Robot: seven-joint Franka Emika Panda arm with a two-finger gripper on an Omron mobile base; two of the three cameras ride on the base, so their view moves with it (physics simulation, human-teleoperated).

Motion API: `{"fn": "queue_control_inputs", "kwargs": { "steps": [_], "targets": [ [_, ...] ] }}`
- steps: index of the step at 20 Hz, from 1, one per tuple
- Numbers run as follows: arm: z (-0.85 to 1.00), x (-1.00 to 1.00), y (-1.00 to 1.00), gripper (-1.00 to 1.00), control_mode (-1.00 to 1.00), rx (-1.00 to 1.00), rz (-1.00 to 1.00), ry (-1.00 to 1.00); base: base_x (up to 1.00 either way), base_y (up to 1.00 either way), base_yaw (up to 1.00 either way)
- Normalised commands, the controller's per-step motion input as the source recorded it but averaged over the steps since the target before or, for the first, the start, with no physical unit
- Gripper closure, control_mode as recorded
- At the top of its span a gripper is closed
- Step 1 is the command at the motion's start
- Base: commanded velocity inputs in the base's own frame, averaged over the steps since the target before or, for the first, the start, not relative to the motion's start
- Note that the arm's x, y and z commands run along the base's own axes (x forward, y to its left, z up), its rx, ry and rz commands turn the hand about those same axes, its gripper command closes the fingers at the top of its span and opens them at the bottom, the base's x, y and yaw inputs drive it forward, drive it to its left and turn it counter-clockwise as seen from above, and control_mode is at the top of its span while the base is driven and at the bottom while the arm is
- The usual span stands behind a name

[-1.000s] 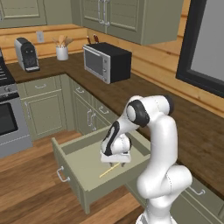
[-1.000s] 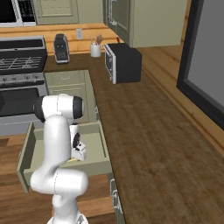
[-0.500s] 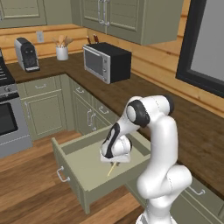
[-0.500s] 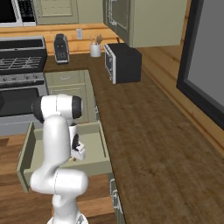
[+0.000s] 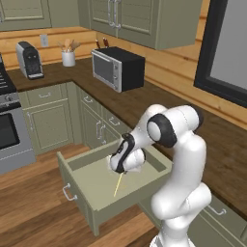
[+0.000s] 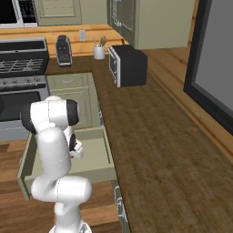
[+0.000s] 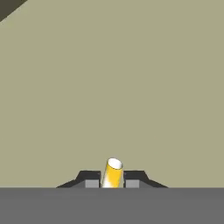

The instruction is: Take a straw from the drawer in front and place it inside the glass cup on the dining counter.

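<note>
Hand view settles the main point: the pincer (image 7: 113, 183) has just closed on the straw (image 7: 113, 173), whose pale yellow tube stands up between the two dark fingertips (image 7: 89, 179) with its open white end showing, the bare olive floor of the drawer (image 7: 131, 78) behind it. From the left base view the pincer (image 5: 120, 170) sits low inside the open drawer (image 5: 91, 185), and the straw (image 5: 117, 185) runs from it toward 7 o'clock, its lower end near or on the drawer floor. A second ago the jaws stood wide around the straw, which lay flat and pointed more toward 8 o'clock; half a second ago they were nearly shut and the straw had tipped up; now the grip looks complete and the straw hangs steeper. The arm itself has clearly shifted but the base has not driven, since microwave (image 5: 117, 68) and tabletop (image 5: 226, 144) sit where they did. By my reckoning the pick is done, and what is left is lifting the straw clear of the drawer and carrying it to the glass cup; gripped near one end, the long straw may swing or catch the drawer wall on the way out
</note>
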Motion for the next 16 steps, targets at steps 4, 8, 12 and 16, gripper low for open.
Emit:
{"fn": "queue_control_inputs", "kwargs": {
  "steps": [4,8,12,16],
  "targets": [
    [1.0,0.27,0.07,1.0,-1.0,0.14,-0.02,-0.03,0.0,0.0,0.0],
    [1.0,0.29,0.0,1.0,-1.0,0.2,-0.01,0.0,0.0,0.0,0.0],
    [1.0,0.16,0.0,1.0,-1.0,0.14,0.0,0.02,0.0,0.0,0.0],
    [1.0,-0.02,0.0,1.0,-1.0,0.05,0.0,0.06,0.0,0.0,0.0]
  ]
}}
